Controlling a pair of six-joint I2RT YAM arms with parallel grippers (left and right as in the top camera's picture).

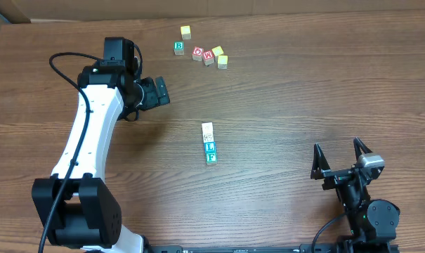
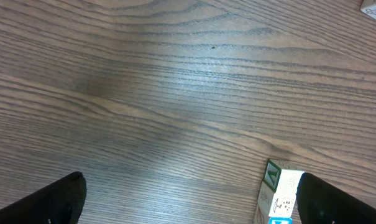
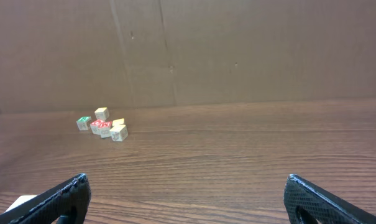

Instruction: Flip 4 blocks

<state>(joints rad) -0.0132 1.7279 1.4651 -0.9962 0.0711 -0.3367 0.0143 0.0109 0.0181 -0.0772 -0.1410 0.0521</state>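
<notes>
Fig.: approach step. Row of alphabet blocks (image 1: 209,144) is lying mid-desk (image 1: 303,84). Left hand (image 1: 159,91) is hovering nearby, released, empty. Right hand (image 1: 337,151) is idling at the desk edge, also released. Next, prob.: left hand straddling the whitish end block (image 2: 281,193), then clenching.

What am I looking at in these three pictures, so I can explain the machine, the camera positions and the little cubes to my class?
This is a two-armed robot at a wooden table. The overhead picture looks down from above; the other two come from cameras on each wrist, with dark fingers at the bottom corners. The left gripper and right gripper are both open and hold nothing. A short row of letter blocks lies mid-table; a loose cluster of blocks lies farther back.
</notes>
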